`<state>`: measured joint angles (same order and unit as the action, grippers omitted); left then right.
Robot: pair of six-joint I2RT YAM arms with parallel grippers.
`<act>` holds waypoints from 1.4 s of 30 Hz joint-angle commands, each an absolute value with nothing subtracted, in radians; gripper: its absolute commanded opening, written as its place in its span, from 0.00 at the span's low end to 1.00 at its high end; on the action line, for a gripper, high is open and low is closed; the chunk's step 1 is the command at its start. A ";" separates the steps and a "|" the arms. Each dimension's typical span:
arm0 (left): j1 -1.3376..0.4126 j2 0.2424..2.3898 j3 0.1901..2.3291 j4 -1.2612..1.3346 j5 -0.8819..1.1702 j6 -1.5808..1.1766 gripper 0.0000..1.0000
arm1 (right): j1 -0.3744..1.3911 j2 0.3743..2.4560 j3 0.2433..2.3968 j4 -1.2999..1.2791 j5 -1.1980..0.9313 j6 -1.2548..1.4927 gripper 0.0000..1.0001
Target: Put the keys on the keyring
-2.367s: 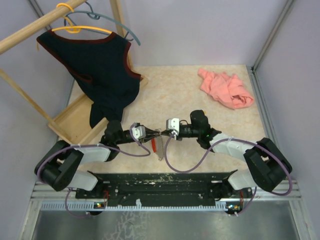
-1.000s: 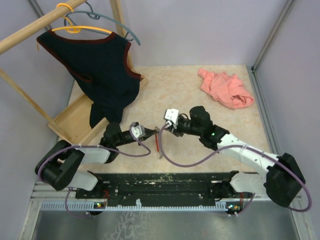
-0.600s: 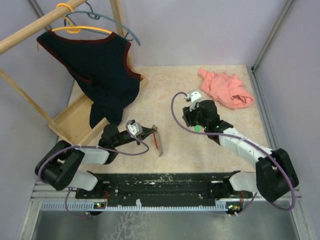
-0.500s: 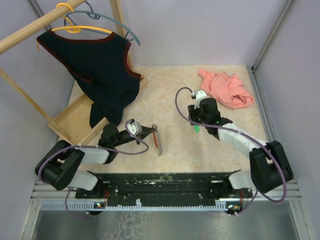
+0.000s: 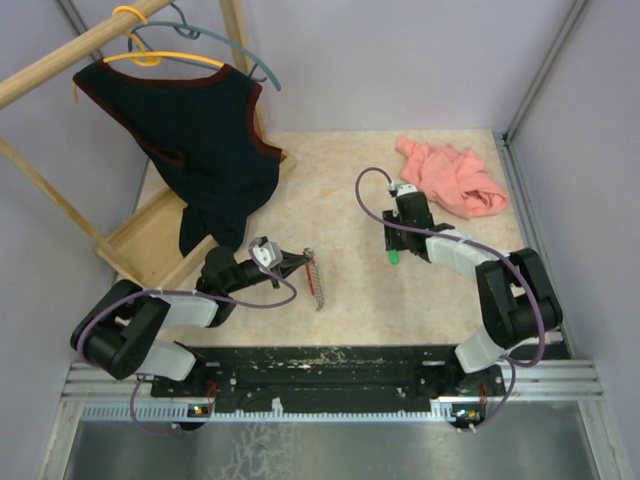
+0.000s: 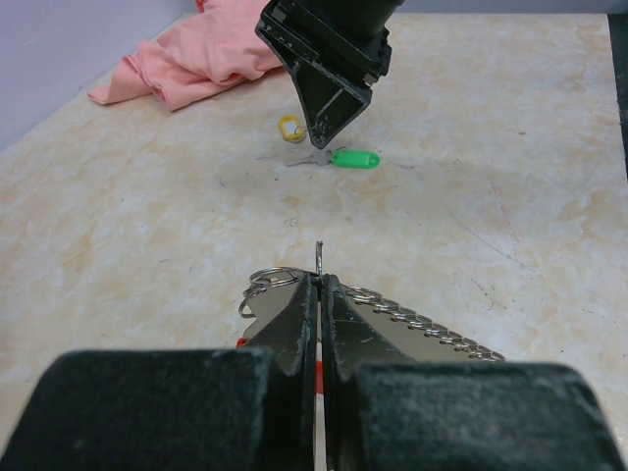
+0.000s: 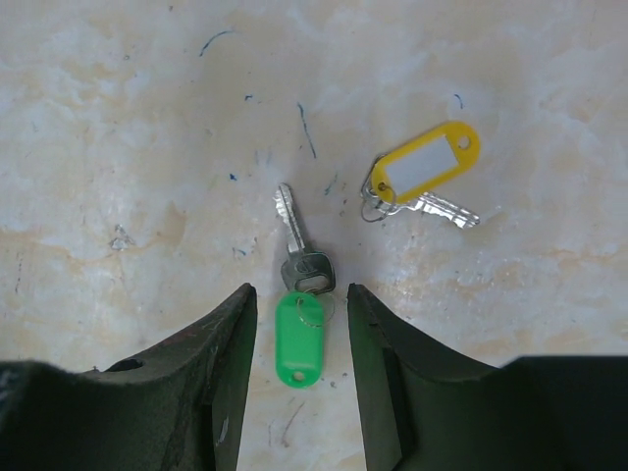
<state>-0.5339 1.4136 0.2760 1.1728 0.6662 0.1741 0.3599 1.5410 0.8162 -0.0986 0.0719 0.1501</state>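
The keyring (image 5: 316, 280) hangs over mid-table, a silvery chain-like strip (image 6: 432, 329) with small wire rings (image 6: 270, 283) and a bit of red (image 6: 316, 371). My left gripper (image 5: 298, 263) is shut on its top end, and a thin wire stands up from the pinched tips (image 6: 319, 280). Farther back, my right gripper (image 5: 394, 243) hangs open just over a key with a green tag (image 7: 299, 339), one finger on each side and neither touching it. A second key with a yellow tag (image 7: 424, 177) lies just beyond. Both tags show in the left wrist view, green (image 6: 353, 158) and yellow (image 6: 290, 128).
A crumpled pink cloth (image 5: 450, 178) lies at the back right. A wooden rack stands at the left with a black vest (image 5: 200, 140) on a hanger over its tray base (image 5: 140, 245). Walls close in the table at the back and right.
My right gripper has left the keyring, swung back and right, opened wider and come down over the green-tagged key. The left gripper stays shut on the keyring.
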 commanded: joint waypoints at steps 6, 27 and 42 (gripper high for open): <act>-0.529 1.423 0.281 1.206 0.694 0.164 0.00 | 0.344 1.595 0.889 -0.124 0.089 0.176 0.45; -0.530 1.409 0.282 1.187 0.701 0.169 0.00 | 0.507 1.643 1.002 -0.282 -0.038 0.173 0.36; -0.530 1.408 0.283 1.185 0.698 0.168 0.00 | 0.511 1.692 1.063 -0.328 0.130 0.103 0.19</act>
